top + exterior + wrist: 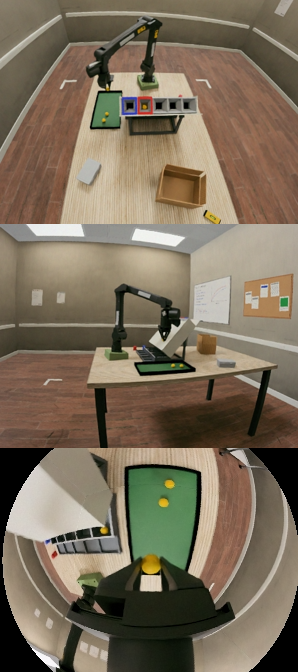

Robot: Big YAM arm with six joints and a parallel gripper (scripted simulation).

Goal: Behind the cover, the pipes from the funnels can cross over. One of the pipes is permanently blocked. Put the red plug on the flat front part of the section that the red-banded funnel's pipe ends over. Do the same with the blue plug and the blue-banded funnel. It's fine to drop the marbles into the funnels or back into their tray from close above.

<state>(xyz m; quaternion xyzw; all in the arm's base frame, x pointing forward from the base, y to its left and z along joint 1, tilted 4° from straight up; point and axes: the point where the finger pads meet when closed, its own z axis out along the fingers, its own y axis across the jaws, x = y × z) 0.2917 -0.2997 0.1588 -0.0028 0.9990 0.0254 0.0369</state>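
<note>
My gripper (107, 89) (163, 339) is shut on a yellow marble (152, 563) and hangs above the far end of the green tray (110, 102) (151, 368) (143, 518). Two more yellow marbles (107, 113) (172, 365) (169, 483) lie in the tray. To the right stands the covered funnel row. The blue-banded funnel (123, 106) is nearest the tray. The red-banded funnel (139, 106) is beside it, with a yellow marble (144, 107) sitting in its mouth. The red plug (180, 95) (134, 348) and the blue plug (143, 347) stand behind the sections (151, 353) (87, 543). A yellow marble (104, 531) shows at the section nearest the tray.
The arm's green base (147, 82) (115, 354) stands at the table's back. A cardboard box (182, 185) (206, 343), a grey block (89, 171) (226, 362) and a yellow level (211, 216) lie at the front of the table.
</note>
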